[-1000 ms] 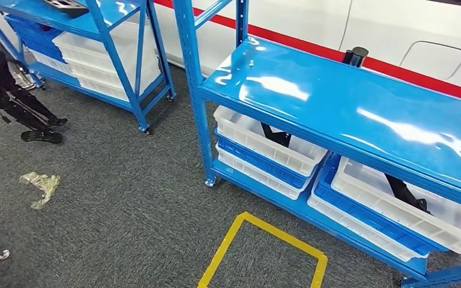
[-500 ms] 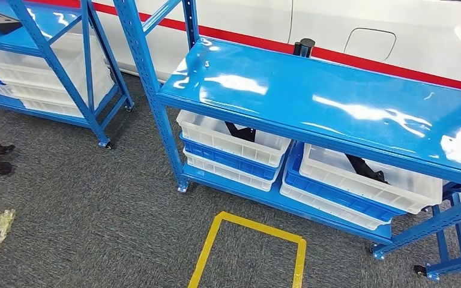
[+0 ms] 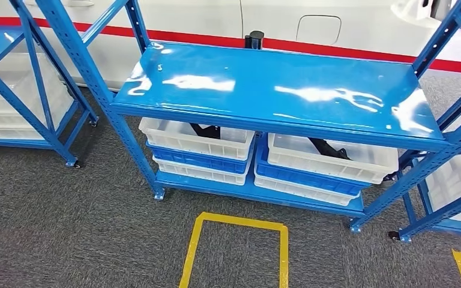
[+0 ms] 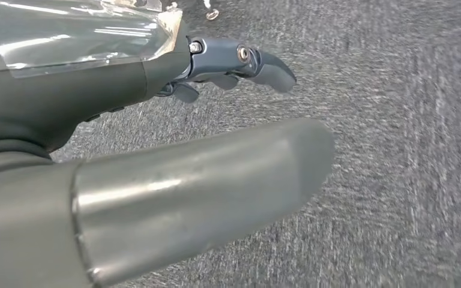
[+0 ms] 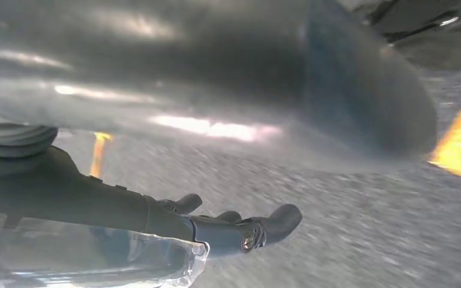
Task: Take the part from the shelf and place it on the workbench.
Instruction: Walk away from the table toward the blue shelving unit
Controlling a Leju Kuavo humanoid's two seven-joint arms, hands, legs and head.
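Facing you in the head view is a blue shelf (image 3: 276, 90) that fills the middle of the frame, its glossy top board bare apart from reflections. Under that board, on the lowest level, you have two stacks of crates side by side. The left stack has a white crate (image 3: 195, 139) on top, and a dark part (image 3: 204, 129) lies inside it near the back wall; you see just a short black stretch of it, so its long axis is hard to read. The right stack carries another white crate (image 3: 336, 159), and in it a second dark part (image 3: 329, 148) lies with its long axis on a slant, running from upper left towards lower right of the frame, the lower end nearer the crate's right half.

On the grey carpet below centre, yellow floor tape (image 3: 237, 243) marks a rectangle. A second blue rack (image 3: 30, 90) stands at the left edge, and a white wall with a red stripe (image 3: 360, 45) runs along the top.

Your left hand (image 4: 234, 66) hangs over the carpet with fingers loosely extended and holds nothing. Your right hand (image 5: 240, 231) is likewise over the carpet, fingers apart and empty, with yellow tape near it.
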